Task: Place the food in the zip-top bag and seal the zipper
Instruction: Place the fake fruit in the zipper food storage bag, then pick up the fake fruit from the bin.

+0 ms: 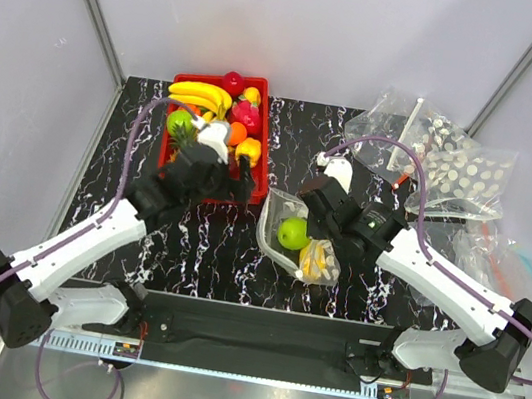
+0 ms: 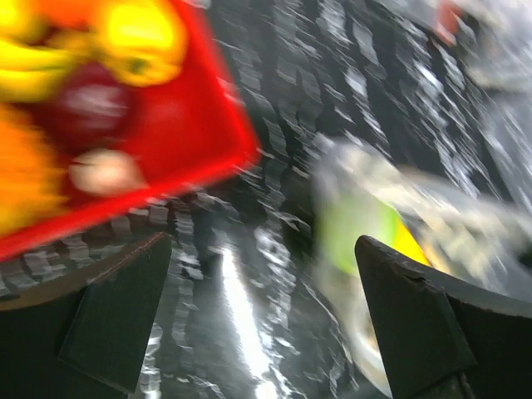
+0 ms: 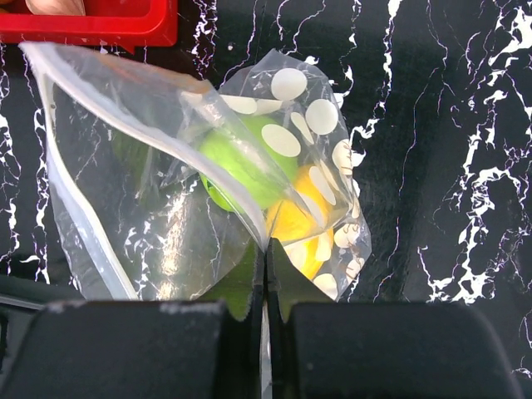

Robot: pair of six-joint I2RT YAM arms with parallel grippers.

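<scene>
Top view, left jaws: spread wide and empty, hanging over the near right corner of the red tray (image 1: 265, 149).
Top view, right jaws: pinched on the zip-top bag (image 1: 277, 224), which hangs from them over the tabletop (image 1: 187, 248).
Left wrist view: blurred. The jaws are wide apart with nothing between them. The tray is off to their left and the bag is by the right jaw.
Right wrist view: the jaws are clamped on the bag's edge. The green apple (image 3: 241, 166) and the smaller yellow fruit (image 3: 299, 224) sit inside the bag, straight ahead of the jaws.
Zipper (image 3: 71, 199): gaping, unsealed.
Done: two fruits are bagged.
Left: the bananas (image 1: 201, 96) lie in the tray, well beyond the left jaws. They likely go in next, then the bag gets sealed.
</scene>
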